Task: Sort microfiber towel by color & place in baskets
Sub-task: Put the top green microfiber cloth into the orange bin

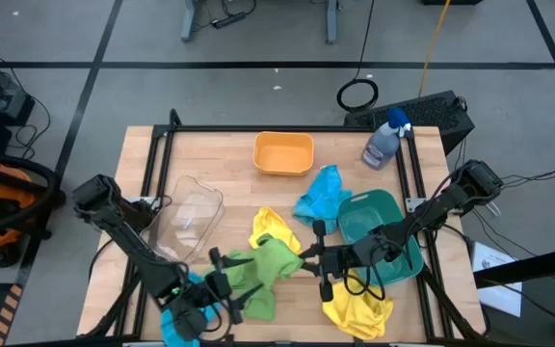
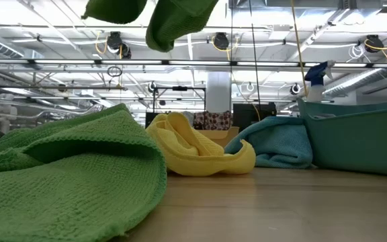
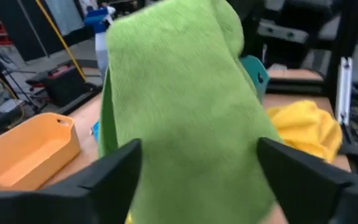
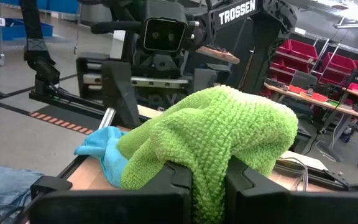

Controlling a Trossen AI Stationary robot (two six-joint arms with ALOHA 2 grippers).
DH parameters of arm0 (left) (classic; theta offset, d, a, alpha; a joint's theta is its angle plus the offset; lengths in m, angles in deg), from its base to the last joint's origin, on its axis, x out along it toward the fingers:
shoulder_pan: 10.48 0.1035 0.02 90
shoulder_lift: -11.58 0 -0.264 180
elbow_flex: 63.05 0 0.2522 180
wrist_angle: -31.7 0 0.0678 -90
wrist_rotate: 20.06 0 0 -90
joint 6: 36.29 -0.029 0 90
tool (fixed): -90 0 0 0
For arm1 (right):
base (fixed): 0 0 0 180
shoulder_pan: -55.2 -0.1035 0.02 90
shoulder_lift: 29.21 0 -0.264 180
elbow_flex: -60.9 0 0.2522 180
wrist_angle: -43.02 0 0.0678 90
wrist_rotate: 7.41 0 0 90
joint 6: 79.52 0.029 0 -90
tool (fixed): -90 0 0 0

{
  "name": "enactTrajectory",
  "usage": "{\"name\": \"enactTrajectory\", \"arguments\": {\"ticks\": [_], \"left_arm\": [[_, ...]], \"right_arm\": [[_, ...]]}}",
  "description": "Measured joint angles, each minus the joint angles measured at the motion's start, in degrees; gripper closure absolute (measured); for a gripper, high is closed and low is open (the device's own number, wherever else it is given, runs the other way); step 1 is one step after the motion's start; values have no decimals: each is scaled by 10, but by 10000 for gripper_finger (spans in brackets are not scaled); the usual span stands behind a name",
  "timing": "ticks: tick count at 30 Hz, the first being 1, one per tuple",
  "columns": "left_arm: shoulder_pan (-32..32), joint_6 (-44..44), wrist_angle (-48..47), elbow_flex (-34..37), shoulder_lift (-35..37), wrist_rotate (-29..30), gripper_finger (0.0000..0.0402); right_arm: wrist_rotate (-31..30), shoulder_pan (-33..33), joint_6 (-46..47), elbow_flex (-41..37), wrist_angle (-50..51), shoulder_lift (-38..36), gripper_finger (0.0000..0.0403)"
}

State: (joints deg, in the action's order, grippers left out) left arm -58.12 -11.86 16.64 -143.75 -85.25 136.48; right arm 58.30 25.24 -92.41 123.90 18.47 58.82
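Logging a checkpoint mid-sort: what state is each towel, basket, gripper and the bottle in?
Left gripper: open, fingers either side of the raised green towel.
Right gripper: shut on the raised green towel.
Other green towel: crumpled on table.
Yellow towels: crumpled on table.
Blue towels: one beside teal basket, one under left arm.
Orange basket: empty.
Clear basket: empty.
Teal basket: partly hidden by right arm.
Bottle: upright.
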Motion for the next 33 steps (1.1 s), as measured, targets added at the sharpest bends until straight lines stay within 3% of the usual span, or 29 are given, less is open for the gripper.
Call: {"name": "enactTrajectory", "arguments": {"ticks": [4,10,17,21,29,31,33], "left_arm": [[29,-25,31,0,-3,-10,9],[89,-28,33,0,-3,-141,29],[131,-66,37,0,-8,-212,46],[124,-117,46,0,-7,-231,121],[110,-190,70,0,-7,-231,371],[109,-190,69,0,-7,-231,384],[108,-189,69,0,-7,-223,370]], "right_arm": [[0,0,0,0,5,0,383],[0,0,0,0,4,0,383],[0,0,0,0,4,0,383],[1,0,0,0,5,0,383],[5,0,25,0,11,0,378],[4,0,31,0,13,0,373],[4,0,32,0,15,0,367]]}}
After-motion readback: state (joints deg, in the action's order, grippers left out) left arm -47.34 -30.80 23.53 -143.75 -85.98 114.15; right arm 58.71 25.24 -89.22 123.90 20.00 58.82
